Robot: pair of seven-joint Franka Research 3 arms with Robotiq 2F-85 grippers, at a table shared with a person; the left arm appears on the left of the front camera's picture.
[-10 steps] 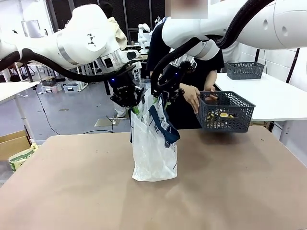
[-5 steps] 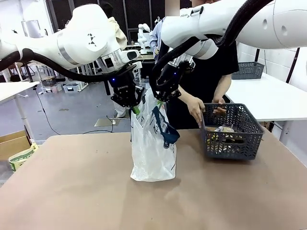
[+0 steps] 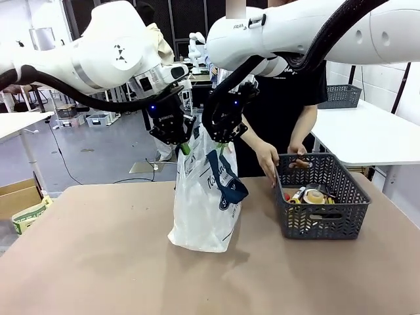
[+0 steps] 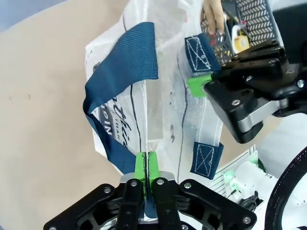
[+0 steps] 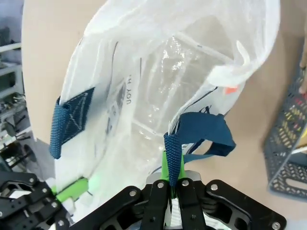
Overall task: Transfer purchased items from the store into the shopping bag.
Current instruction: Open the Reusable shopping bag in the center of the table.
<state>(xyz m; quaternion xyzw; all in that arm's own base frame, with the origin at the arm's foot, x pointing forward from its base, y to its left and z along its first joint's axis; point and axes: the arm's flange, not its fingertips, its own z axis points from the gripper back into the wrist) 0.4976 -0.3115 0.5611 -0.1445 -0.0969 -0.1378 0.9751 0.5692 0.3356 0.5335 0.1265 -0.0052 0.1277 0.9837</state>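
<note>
Shopping bag (image 3: 205, 203) at frame centre, base on tabletop (image 3: 92, 262), rim pinched by tightly closed fingers of left gripper (image 3: 183, 144) and right gripper (image 3: 222, 139); risk: thin plastic slips free and the mouth collapses.

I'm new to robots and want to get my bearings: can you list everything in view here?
shopping bag: one, whitish with navy handles, mid-table
basket: one, dark grey, on the table right of the bag, small goods inside
second basket: one, dark grey, on the white table behind
table: one, brown
people: one in a dark top, hands at the near basket's rim; at least one more in the background
left gripper: black, green pads, shut on the bag's top edge
right gripper: same colours, shut on the bag's top edge
</note>
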